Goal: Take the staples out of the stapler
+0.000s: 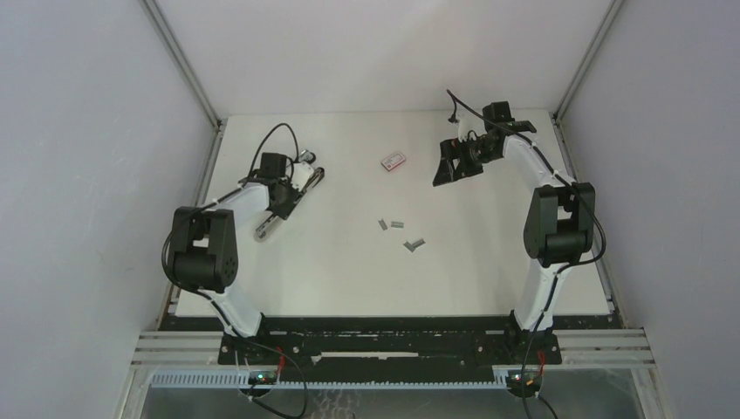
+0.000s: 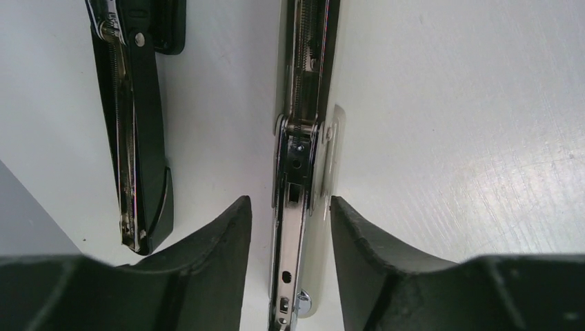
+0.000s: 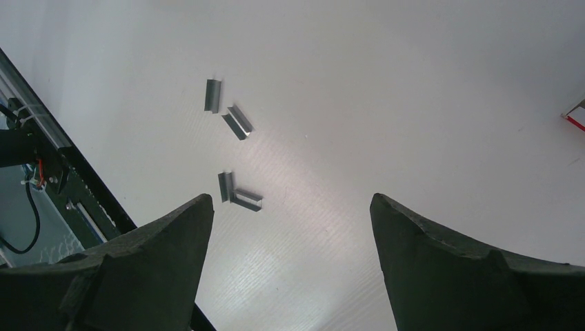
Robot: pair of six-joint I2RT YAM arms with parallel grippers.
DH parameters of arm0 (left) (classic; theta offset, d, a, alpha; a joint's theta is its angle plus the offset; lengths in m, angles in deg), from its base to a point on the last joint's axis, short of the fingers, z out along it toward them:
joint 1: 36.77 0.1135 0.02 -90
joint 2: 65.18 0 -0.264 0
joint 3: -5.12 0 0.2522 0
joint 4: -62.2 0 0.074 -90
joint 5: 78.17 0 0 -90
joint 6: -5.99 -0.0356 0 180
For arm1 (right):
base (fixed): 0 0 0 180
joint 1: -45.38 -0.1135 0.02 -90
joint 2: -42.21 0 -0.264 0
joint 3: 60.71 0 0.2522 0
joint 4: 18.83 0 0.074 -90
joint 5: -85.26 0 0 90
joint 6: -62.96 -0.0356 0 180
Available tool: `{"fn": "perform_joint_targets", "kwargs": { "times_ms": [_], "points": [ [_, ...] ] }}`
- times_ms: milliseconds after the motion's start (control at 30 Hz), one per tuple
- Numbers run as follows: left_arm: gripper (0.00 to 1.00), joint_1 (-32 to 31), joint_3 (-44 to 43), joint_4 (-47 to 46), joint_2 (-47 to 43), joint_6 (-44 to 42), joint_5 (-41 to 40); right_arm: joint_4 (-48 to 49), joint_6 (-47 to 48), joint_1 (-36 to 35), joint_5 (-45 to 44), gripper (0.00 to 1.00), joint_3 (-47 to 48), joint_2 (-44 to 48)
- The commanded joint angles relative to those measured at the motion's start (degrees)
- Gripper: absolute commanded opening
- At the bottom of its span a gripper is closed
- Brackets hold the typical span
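Left tool (image 2: 290,227): my fingers (image 2: 214,255) are slightly parted, one on each side of the stapler's silver arm, with a sliver of counter showing beside it.
Stapler (image 2: 298,172): far left of the counter (image 1: 349,279), splayed open, a second, black stapler beside it.
Right tool (image 3: 290,227): wide open, empty, hovering at the far right.
Staples (image 3: 247,200): four short grey strips loose mid-counter, well apart from the stapler.
Box (image 1: 393,161): small, red and white, beyond the staples.

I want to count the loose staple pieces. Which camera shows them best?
The right wrist view: the staples lie as four separate strips, large and sharp. The top external view shows them only as tiny grey specks mid-table. The left wrist view shows only two staplers, no loose staples.
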Motion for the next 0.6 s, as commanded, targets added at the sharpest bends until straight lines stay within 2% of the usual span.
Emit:
{"fn": "perform_joint_targets", "kwargs": {
  "times_ms": [0, 167, 267, 367, 567],
  "points": [
    [0.53, 0.46, -2.57, -1.4, -0.19, -0.61, -1.48, 1.46, -0.24, 0.47, 0.76, 0.84, -0.22, 3.22],
    [0.66, 0.42, -3.06, -1.4, -2.19, -0.54, -1.86, 1.52, -0.25, 0.73, 0.24, 0.85, -0.39, 3.36],
    [0.7, 0.5, -3.66, -0.95, -4.82, -0.32, -1.31, 2.07, -0.49, 0.78, -1.05, 0.99, -0.8, 3.52],
    [0.73, 0.44, -4.32, 0.79, -8.23, 0.3, 0.79, 2.91, -0.85, 0.84, -2.44, 1.0, -1.31, 3.75],
    [0.87, 0.46, -3.69, 2.82, -17.2, 2.6, 4.52, 4.6, -1.8, 0.89, -6.26, 1.0, -2.38, 3.63]
  ]
}}
